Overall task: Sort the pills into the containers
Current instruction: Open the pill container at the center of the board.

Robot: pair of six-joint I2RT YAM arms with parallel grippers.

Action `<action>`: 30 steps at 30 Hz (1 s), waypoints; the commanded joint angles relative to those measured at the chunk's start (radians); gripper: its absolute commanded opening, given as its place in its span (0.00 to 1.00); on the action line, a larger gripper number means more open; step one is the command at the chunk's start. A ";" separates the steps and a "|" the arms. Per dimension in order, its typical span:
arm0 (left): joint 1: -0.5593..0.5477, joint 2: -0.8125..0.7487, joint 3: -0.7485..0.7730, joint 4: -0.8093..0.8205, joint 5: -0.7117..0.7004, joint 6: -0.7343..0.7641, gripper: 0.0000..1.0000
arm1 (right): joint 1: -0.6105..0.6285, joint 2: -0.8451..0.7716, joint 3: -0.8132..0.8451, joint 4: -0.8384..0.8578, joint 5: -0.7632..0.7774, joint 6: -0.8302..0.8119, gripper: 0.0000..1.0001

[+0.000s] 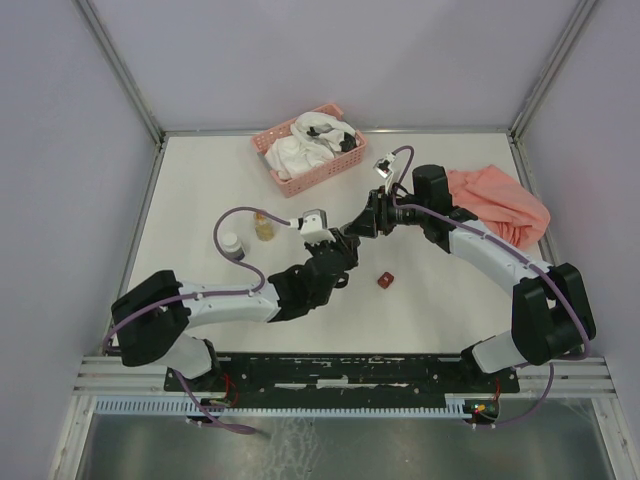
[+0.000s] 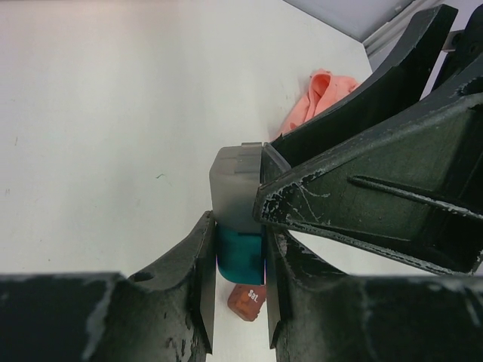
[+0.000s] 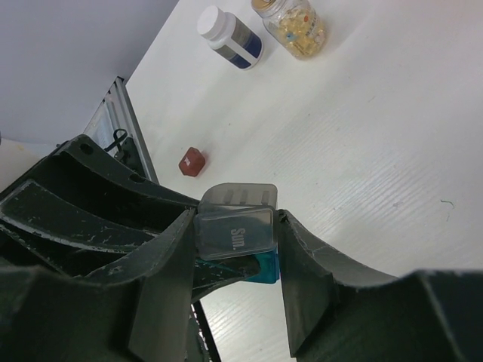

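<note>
Containers (image 2: 235, 192) in left gripper (image 2: 238, 253), right gripper (image 3: 235, 230)

at the middle of the table (image 1: 200, 190) the left gripper (image 2: 240, 234) and right gripper (image 3: 235, 219) meet tip to tip: the box marked sun. (image 3: 232, 234) sits between the right one's fingers, and a second box (image 2: 240, 256) touching it sits between the left one's fingers. a loose box (image 1: 385, 281) lies just in front and to the right, while the jar (image 1: 264, 226) holding the pills (image 3: 298, 30) stands to the left, a capped bottle (image 1: 230, 243) further left. a basket (image 1: 268, 143) with cloths (image 1: 315, 140) in it sits at the back, and a crumpled cloth (image 1: 505, 205) lies at the right edge.
</note>
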 commanded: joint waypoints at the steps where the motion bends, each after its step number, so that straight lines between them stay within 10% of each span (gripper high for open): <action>1: 0.012 -0.070 -0.052 0.099 -0.049 0.099 0.10 | 0.010 -0.012 0.008 0.024 -0.089 0.053 0.25; 17: 0.013 -0.295 -0.241 0.189 0.077 0.071 0.03 | 0.010 -0.057 0.053 -0.130 -0.041 -0.091 0.58; 30: 0.012 -0.391 -0.333 0.244 0.226 0.041 0.03 | 0.010 -0.073 0.056 -0.140 -0.070 -0.130 0.49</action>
